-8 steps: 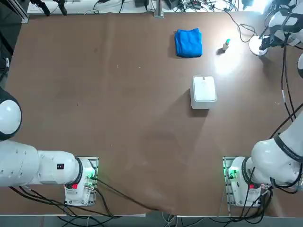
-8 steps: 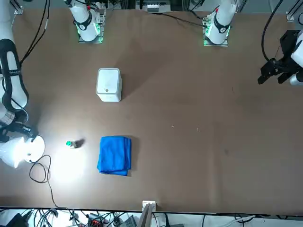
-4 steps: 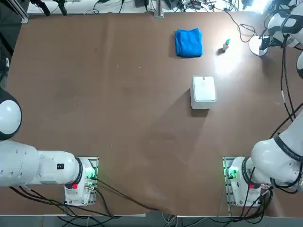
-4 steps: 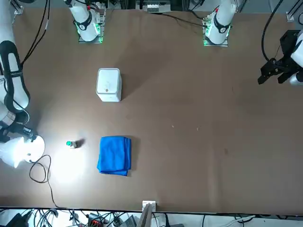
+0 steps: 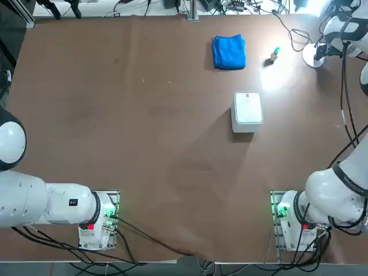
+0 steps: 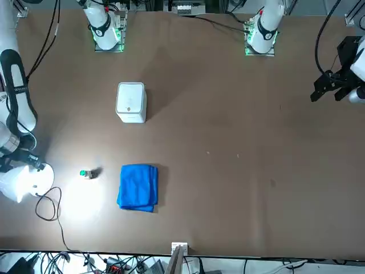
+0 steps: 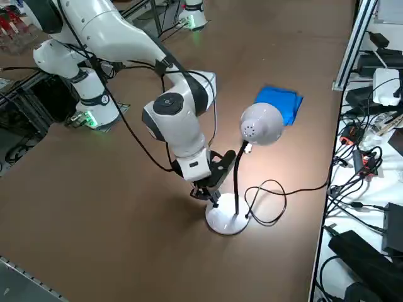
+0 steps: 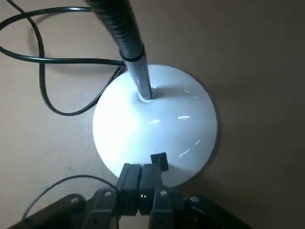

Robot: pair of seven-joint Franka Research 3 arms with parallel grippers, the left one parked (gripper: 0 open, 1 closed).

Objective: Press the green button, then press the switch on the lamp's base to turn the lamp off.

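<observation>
Right claw (image 8: 143, 183) clenched, nothing between the 2 fingers, tips down over the near rim of the lamp's base (image 8: 157, 129); contact with the surface can't be confirmed. Switch (image 8: 159, 160) sits right at the fingertips, a small dark square on the disc. Lamp (image 7: 236, 182) is lit: white head glowing, bright pool on the worktop (image 5: 144, 144). It stands at the far right corner, cord (image 8: 43, 71) looped beside it. Green button (image 5: 275, 53) is just beside the lit patch, between the lamp and the blue cloth (image 5: 229, 51). White square box (image 5: 248, 111) sits nearer the robot, well apart.
</observation>
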